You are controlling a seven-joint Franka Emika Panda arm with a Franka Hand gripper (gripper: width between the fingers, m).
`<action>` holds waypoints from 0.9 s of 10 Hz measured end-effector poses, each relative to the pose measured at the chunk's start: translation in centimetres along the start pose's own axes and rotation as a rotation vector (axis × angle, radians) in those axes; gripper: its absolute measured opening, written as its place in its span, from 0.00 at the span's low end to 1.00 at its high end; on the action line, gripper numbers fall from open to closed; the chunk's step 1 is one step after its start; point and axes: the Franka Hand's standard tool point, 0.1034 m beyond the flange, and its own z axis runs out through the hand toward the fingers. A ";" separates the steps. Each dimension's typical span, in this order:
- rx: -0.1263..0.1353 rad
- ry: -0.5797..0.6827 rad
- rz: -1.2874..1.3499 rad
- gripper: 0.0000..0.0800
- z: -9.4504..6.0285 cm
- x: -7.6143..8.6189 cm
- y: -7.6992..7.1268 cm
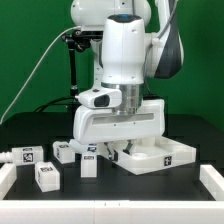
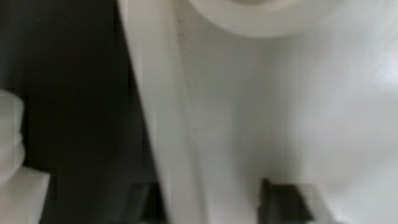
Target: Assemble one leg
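The white square tabletop (image 1: pixel 165 155) lies on the black table at the exterior view's right. My gripper (image 1: pixel 127 141) is low at its near left edge. In the wrist view the tabletop's pale edge (image 2: pixel 222 110) runs between the two dark fingertips (image 2: pixel 288 200), and my gripper (image 2: pixel 210 205) is closing on it. Several white legs with marker tags lie to the exterior view's left; the nearest leg (image 1: pixel 88 162) is just beside the gripper. A round white feature (image 2: pixel 249 12) shows on the tabletop ahead of the jaws.
More tagged white parts (image 1: pixel 45 174) (image 1: pixel 25 155) lie at the front left. A white rim (image 1: pixel 110 206) borders the table's front. A black stand (image 1: pixel 80 60) rises at the back. A blurred white part (image 2: pixel 15 150) shows beside the tabletop in the wrist view.
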 end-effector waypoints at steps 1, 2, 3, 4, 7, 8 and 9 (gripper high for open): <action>0.013 -0.013 0.087 0.12 -0.9 -0.2 0.4; 0.018 -0.006 0.174 0.06 -2.5 -0.2 1.1; 0.027 0.001 0.267 0.06 -3.4 -0.4 1.7; 0.064 -0.046 0.333 0.06 -4.2 -0.5 2.1; 0.064 -0.048 0.357 0.06 -4.5 0.3 4.6; 0.064 -0.049 0.357 0.06 -4.4 0.4 4.6; 0.064 -0.051 0.358 0.06 -4.4 0.3 4.6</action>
